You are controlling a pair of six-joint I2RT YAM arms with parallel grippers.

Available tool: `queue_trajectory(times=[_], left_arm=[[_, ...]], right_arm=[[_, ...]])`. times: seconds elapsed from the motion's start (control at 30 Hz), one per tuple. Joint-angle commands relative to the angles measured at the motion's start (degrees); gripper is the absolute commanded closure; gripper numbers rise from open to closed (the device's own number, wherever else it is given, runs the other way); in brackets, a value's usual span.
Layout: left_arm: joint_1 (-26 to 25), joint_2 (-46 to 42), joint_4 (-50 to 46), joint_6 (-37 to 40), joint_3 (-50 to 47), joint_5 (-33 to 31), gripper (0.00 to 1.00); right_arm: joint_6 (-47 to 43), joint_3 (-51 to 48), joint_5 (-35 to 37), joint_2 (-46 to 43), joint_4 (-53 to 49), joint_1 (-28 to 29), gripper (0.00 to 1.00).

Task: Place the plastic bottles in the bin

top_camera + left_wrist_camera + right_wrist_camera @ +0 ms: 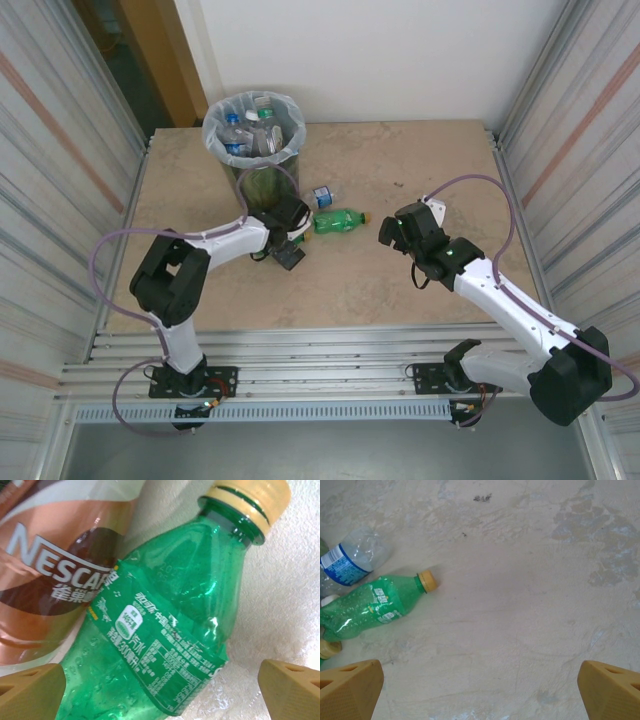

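Several clear, blue-capped plastic bottles lie inside the tall dark cylindrical bin with its pale translucent bag liner, which stands at the back left of the tan mottled tabletop. One green plastic bottle with a yellow cap lies on its side near the table centre, cap pointing right, just right of the bin's base. A crumpled clear bottle with a blue label sits just behind it. Left gripper: jaws spread wide, tan fingertips flanking the green bottle's lower body, no contact visible. In the left wrist view a brown-orange Nescafé-labelled bottle lies against the green one. Right gripper: jaws wide apart, holding nothing, over bare tabletop, well right of the green bottle.
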Motion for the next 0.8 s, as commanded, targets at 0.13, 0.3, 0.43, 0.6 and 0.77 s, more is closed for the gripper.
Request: queue_trajectory(times=[0.13,0.3,0.43,0.6,0.77], left_arm=[[0.3,1.8,-5.3,-0.8,2.4,3.8,0.01],[0.1,1.9,-6.6,-0.8,2.5,7.0,0.03],[-0.4,1.5,-7.8,-1.1,2.6,9.4,0.07],[-0.7,0.7,-9.6,-1.5,3.3,12.2,0.13],[-1.1,0.2,-12.3,-1.3,4.7,16.9,0.17]], right_arm=[[1.9,-0.2,1.0,-0.8,-1.2,-0.3,0.02],[1.9,0.1,0.9,-0.6,-1.1,-0.3,0.02],[1.8,0.5,0.8,-0.2,-1.0,-0.3,0.02],[1.6,1.0,0.4,0.5,-0.8,-0.3,0.02],[1.5,1.2,0.2,0.9,-0.6,-0.3,0.02]])
